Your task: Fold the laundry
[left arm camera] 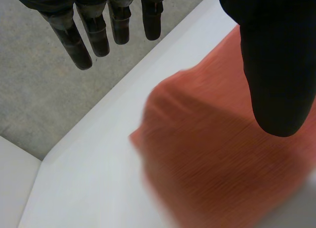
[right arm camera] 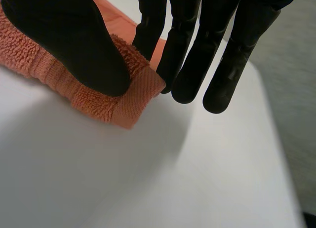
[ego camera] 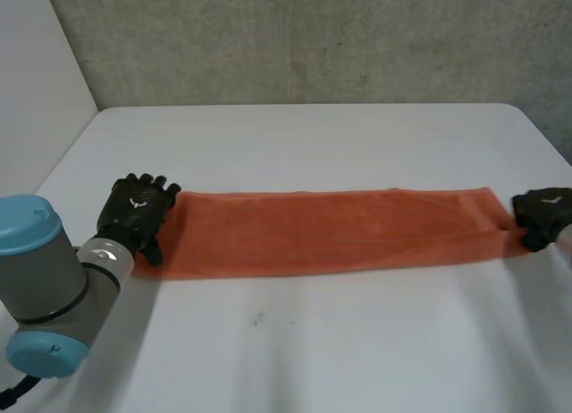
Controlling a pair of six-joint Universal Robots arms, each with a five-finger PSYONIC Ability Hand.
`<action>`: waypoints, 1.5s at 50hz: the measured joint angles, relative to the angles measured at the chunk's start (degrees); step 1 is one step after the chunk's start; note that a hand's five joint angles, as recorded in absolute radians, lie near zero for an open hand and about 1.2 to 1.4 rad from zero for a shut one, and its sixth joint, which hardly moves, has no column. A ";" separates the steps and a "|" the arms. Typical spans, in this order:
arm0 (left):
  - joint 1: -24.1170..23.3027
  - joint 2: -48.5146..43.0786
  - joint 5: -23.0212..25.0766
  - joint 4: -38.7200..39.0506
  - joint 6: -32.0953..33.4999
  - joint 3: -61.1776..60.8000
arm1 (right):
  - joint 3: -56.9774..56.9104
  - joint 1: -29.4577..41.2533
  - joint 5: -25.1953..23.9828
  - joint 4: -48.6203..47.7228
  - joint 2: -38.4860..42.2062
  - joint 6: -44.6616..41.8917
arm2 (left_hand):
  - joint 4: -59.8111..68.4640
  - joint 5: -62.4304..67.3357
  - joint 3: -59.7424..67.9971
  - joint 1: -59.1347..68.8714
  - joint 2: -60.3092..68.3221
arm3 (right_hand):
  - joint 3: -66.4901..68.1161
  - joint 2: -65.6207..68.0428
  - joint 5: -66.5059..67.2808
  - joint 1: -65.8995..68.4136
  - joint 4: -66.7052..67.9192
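An orange towel [ego camera: 331, 230] lies folded into a long narrow strip across the white table [ego camera: 313, 350]. My left hand [ego camera: 136, 207] rests at the strip's left end, open. Its straight fingers [left arm camera: 94, 35] and thumb [left arm camera: 276, 65] are spread above the towel's end [left arm camera: 212, 159] without gripping it. My right hand [ego camera: 543, 214] is at the strip's right end. There its thumb [right arm camera: 74, 45] presses down on the towel's near corner [right arm camera: 123, 102] against the fingers [right arm camera: 197, 55] behind it, pinching the cloth.
A grey concrete wall [ego camera: 313, 37] runs behind the table's far edge. A white panel [ego camera: 36, 73] stands at the far left. The table's right edge [ego camera: 545, 136] lies close to my right hand.
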 measured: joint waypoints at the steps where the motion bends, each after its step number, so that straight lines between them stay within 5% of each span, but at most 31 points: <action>1: 0.01 0.05 0.00 0.00 0.00 -0.03 | -0.41 -0.49 0.88 -0.04 -0.03 -0.92 | 0.00 0.01 0.00 0.00 0.00 | 0.00 0.00 0.00 -0.05 0.00; 10: 0.04 1.00 -0.07 -0.04 0.00 -0.38 | -6.65 -5.64 11.30 0.38 -0.73 -13.33 | 0.00 0.01 0.00 0.00 0.00 | 0.00 0.00 0.61 0.42 0.00; 16: 0.03 1.60 -0.09 -0.03 0.00 -0.67 | -9.42 -0.04 9.82 0.10 -3.34 -10.32 | 0.00 0.01 0.00 0.00 0.00 | 0.00 0.00 1.00 0.56 0.03; 27: 0.03 1.96 -0.17 -0.01 0.00 -0.82 | -10.09 29.70 -1.80 -4.93 -5.98 1.19 | 0.00 0.01 0.00 0.00 0.00 | 0.00 -0.01 1.17 0.56 0.19; 31: 0.01 1.96 -0.17 -0.01 0.00 -0.83 | -10.28 40.80 -5.48 -8.07 -1.57 1.29 | 0.00 -0.01 0.00 0.00 0.00 | 0.00 -0.01 1.23 0.56 0.19; 37: -0.06 1.95 -0.17 0.00 0.00 -0.82 | -10.69 48.35 -7.36 -10.38 5.61 0.11 | 0.00 0.01 0.00 0.00 0.00 | 0.11 -0.01 1.26 0.56 0.20; 39: -0.13 1.95 -0.15 0.00 0.00 -0.81 | -10.64 49.52 -7.27 -10.78 7.45 -0.21 | 0.00 0.00 0.00 0.00 0.00 | -21.24 -21.34 -18.83 -18.62 -21.19; 41: -0.32 1.96 -0.09 0.03 -0.01 -0.73 | -10.34 49.68 -6.51 -10.66 8.15 -0.11 | 0.00 0.01 0.00 0.00 0.00 | -43.90 -44.19 -40.47 -37.18 -42.87; 43: -0.55 1.96 -0.01 0.06 -0.03 -0.55 | -9.91 49.20 -5.59 -10.27 7.66 0.26 | 0.00 0.01 0.00 0.00 0.00 | -53.12 -52.54 -49.91 -42.32 -53.38; 51: -3.67 1.92 1.13 0.17 -0.16 1.35 | -4.60 40.74 -0.70 -6.15 -0.24 5.19 | -0.20 0.01 0.00 0.00 0.00 | -55.64 -54.31 -51.35 -42.87 -55.00; 61: -13.94 -0.69 5.86 -0.11 -2.86 8.09 | 9.54 26.09 0.24 -1.56 -7.26 12.98 | -0.20 0.01 0.00 0.00 0.00 | -55.59 -54.12 -51.32 -42.74 -54.95; 67: -17.24 -3.69 5.93 -0.64 -4.47 11.29 | 13.17 21.55 0.35 -3.01 -6.35 11.14 | -0.20 0.00 0.00 0.00 0.00 | -11.19 -9.46 -10.44 -9.13 -12.44; 75: -16.23 -2.53 4.08 -0.73 -4.61 9.65 | 11.35 21.41 1.83 -9.18 -6.14 2.83 | -0.20 0.18 0.00 0.00 0.00 | 0.03 -0.52 1.12 -0.31 0.03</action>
